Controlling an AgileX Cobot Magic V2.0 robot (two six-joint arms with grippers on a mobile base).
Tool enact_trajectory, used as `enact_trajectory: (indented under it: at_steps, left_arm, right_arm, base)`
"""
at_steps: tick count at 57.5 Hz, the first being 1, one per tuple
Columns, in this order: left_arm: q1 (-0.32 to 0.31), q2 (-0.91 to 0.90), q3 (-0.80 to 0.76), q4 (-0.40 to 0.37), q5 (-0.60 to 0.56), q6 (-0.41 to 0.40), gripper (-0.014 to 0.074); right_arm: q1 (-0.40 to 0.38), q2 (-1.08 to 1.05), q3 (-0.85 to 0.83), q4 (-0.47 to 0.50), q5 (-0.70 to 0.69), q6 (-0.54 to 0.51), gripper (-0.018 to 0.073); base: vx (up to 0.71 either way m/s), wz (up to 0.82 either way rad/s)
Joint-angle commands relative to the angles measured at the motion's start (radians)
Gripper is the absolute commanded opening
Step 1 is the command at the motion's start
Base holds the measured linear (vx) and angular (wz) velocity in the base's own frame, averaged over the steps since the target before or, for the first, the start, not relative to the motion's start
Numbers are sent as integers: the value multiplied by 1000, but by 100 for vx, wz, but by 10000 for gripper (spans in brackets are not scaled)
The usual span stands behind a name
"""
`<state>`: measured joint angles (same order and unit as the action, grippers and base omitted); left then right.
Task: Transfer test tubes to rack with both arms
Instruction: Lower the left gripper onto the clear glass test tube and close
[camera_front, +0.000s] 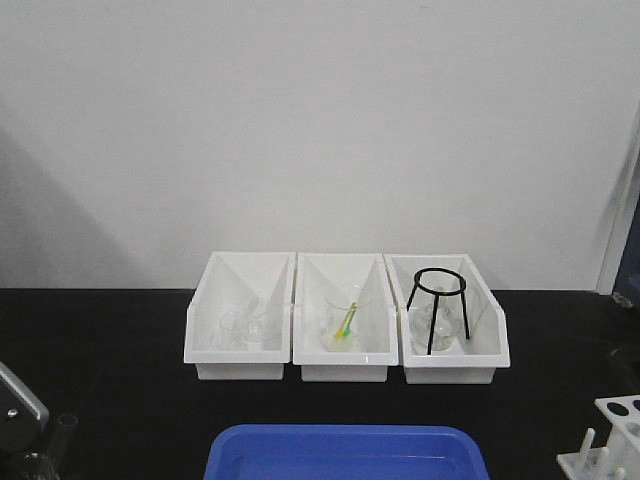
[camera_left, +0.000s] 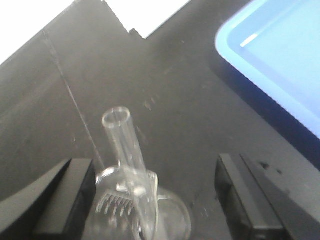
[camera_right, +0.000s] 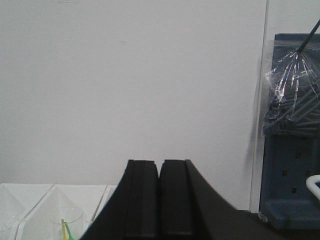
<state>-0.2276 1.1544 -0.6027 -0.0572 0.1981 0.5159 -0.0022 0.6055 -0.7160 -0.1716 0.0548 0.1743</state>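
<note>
In the left wrist view a clear test tube (camera_left: 124, 142) leans, open end up, in a clear glass beaker (camera_left: 172, 220) on the black table. My left gripper (camera_left: 155, 200) is open, its fingers wide apart on either side of the tube and beaker, touching neither. In the front view only the left arm's grey module (camera_front: 15, 412) shows at the bottom left, with the tube's top (camera_front: 68, 422) beside it. The white rack (camera_front: 612, 440) stands at the bottom right. My right gripper (camera_right: 159, 200) is shut and empty, raised and facing the wall.
Three white open-front bins (camera_front: 345, 372) stand at the back: glassware in the left, a beaker with a yellow-green stick in the middle, a black tripod stand (camera_front: 440, 305) in the right. A blue tray (camera_front: 345, 455) lies at the front middle, also right of my left gripper (camera_left: 280, 60).
</note>
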Motion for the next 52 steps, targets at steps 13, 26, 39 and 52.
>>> enact_trajectory:
  at_steps: [13, 26, 39, 52]
  left_arm:
    - [0, 99, -26, -7, -223, 2, 578]
    - [0, 185, -26, -15, -325, -32, 578]
    - [0, 244, -26, -29, -413, -32, 578]
    - [0, 246, -26, -100, -424, -28, 578]
  right_arm:
    - [0, 5, -37, -7, -85, -7, 308]
    - [0, 5, -37, -7, -67, -7, 469]
    - [0, 5, -37, -7, -19, -7, 475]
    - [0, 5, -37, -7, -11, -7, 475]
  base:
    - [0, 0]
    - [0, 0]
    - [0, 0]
    - [0, 0]
